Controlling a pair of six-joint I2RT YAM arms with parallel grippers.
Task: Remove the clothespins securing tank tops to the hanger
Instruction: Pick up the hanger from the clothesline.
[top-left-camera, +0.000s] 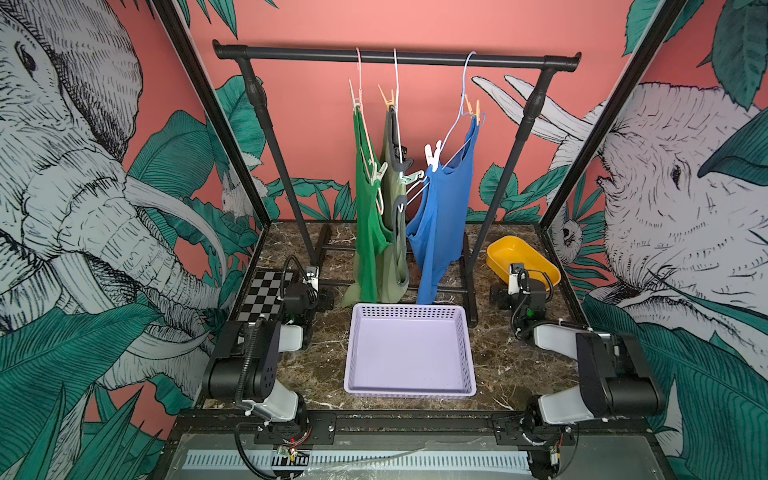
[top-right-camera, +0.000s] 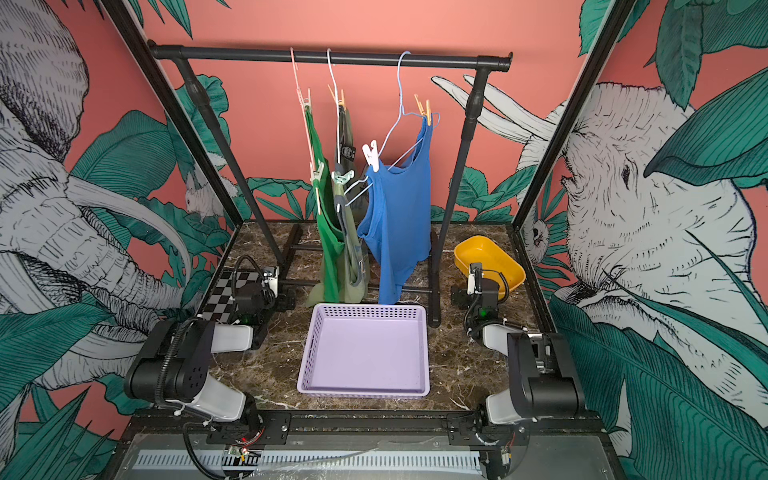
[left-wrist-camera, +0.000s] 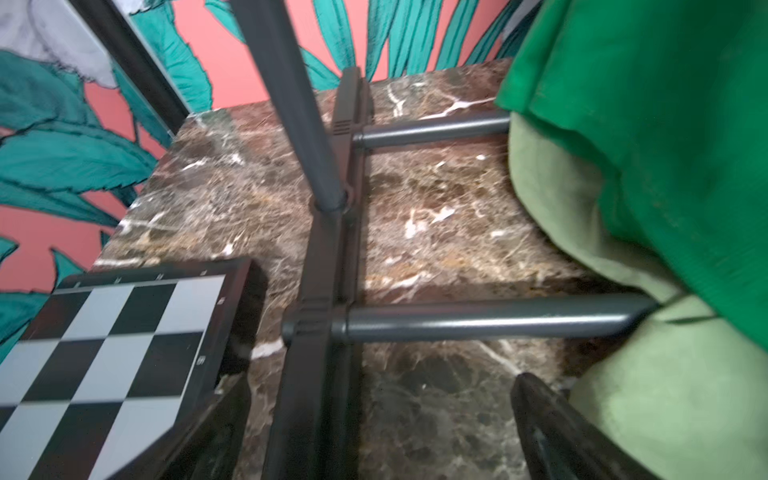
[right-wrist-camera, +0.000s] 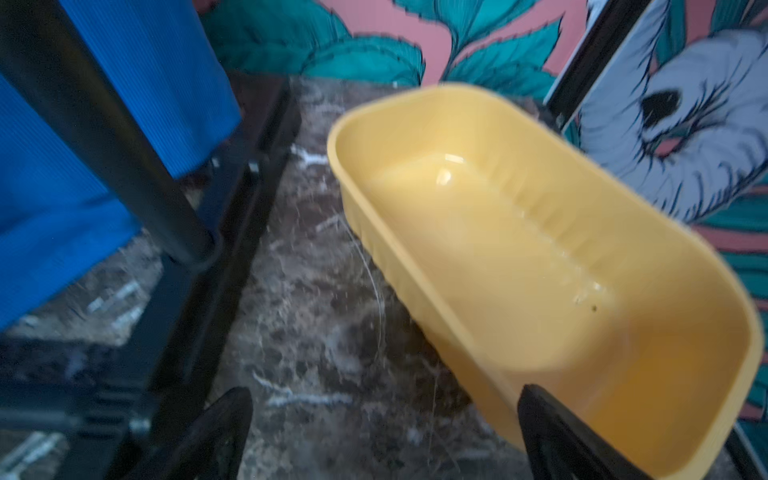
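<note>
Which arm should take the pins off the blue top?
Right, likely. The right gripper sits open beside the tub, on the blue top's side of the rack; the left gripper is past the green top.

No word, brand or number can be read anywhere. The olive tank top (top-left-camera: 390, 137) carries a dark patch (top-right-camera: 347, 153) below its neck with pale marks on it, too small to make out in both top views. The checkered board (left-wrist-camera: 104, 345) at the left edge of the worktop (top-left-camera: 511, 365) has tiny pale characters along its dark border, blurred beyond reading in the left wrist view.
</note>
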